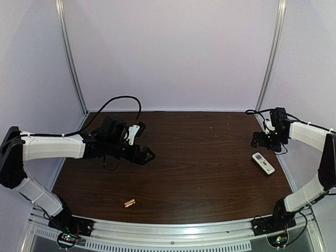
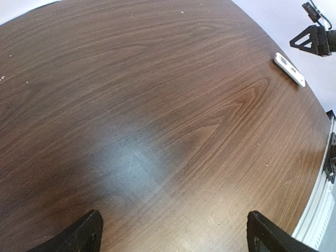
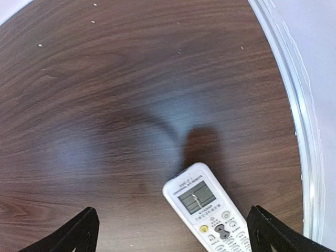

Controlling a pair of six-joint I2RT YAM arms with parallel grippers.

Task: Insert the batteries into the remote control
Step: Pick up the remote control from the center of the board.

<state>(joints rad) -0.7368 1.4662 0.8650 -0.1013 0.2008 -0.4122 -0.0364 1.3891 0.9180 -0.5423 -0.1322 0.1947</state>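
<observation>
The white remote control (image 1: 263,163) lies face up on the brown table at the right, screen and buttons showing. It also shows in the right wrist view (image 3: 207,210) and far off in the left wrist view (image 2: 289,69). My right gripper (image 1: 262,140) hovers just behind it, open and empty, its fingertips (image 3: 79,233) wide apart. The two copper-gold batteries (image 1: 129,202) lie together near the table's front edge, left of centre. My left gripper (image 1: 147,155) is open and empty above the table's left middle, well behind the batteries.
A black cable (image 1: 118,102) loops over the left arm at the back left. The table's raised pale rim (image 3: 294,105) runs close to the right of the remote. A metal rail (image 1: 173,231) borders the front edge.
</observation>
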